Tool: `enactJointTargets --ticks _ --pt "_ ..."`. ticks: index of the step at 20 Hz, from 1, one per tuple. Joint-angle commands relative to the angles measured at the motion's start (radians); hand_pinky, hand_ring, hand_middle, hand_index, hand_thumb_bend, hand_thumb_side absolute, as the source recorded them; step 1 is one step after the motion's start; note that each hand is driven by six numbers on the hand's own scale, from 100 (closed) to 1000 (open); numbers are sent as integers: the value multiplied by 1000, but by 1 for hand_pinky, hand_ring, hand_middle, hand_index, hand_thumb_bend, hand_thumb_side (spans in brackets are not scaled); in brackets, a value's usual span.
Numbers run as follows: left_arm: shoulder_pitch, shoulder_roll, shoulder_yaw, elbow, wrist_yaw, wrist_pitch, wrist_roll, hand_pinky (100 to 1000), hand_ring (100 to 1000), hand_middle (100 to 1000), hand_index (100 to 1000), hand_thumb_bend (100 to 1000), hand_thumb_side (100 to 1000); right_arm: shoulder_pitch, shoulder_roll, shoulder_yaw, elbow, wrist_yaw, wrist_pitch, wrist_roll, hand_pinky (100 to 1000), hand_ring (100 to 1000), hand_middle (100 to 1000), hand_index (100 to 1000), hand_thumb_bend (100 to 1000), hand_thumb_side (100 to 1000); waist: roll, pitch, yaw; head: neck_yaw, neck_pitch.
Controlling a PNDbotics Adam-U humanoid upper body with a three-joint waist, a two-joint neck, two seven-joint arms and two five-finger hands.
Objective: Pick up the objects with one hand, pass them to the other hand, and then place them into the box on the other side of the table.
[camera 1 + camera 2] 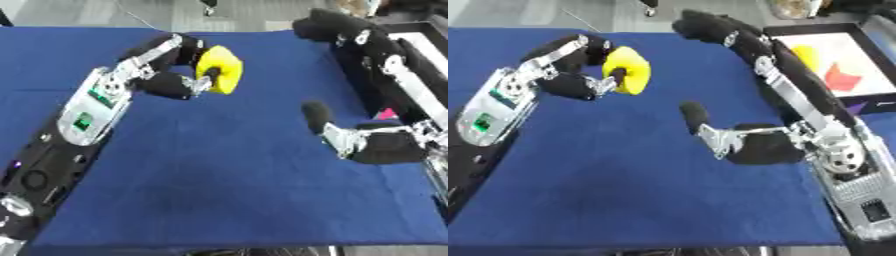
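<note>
Left hand (pixel 179 75) had the yellow object (pixel 220 69) pinched; right hand (pixel 737 140) waited open nearby, so handover's next, I'd guess.

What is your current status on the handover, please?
Left hand fingers curled round yellow object, lifted over blue table. Right hand open, waiting beside it, apart. Box at right edge; path between hands clear.

Lab: blue-clothed table (pixel 219 190), bare floor (pixel 79 12)

Bright, even overhead light; only faint soft shadows lie on the blue table (pixel 236 165). Both views are soft and slightly blurred throughout, with no strong glare.
</note>
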Motion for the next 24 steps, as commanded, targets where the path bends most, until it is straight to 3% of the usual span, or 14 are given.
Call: enactJointTargets --ticks 1,15,24 --pt "-29 -12 -21 -37 49 11 -47 699 435 340 454 116 231 -23 7 13 -21 -12 -15 29 915 918 904 996 125 309 0 -18 1 -11 -3" --pt "-29 -13 -54 -133 113 -47 -207 762 508 415 527 154 265 -25 19 35 -21 -38 -31 57 915 908 897 995 124 298 3 -16 1 -18 -3" --pt "-16 6 -51 -174 162 -100 -258 778 515 423 535 159 268 -20 16 41 -21 -67 -25 77 897 880 868 994 103 300 5 -15 0 -18 -3"
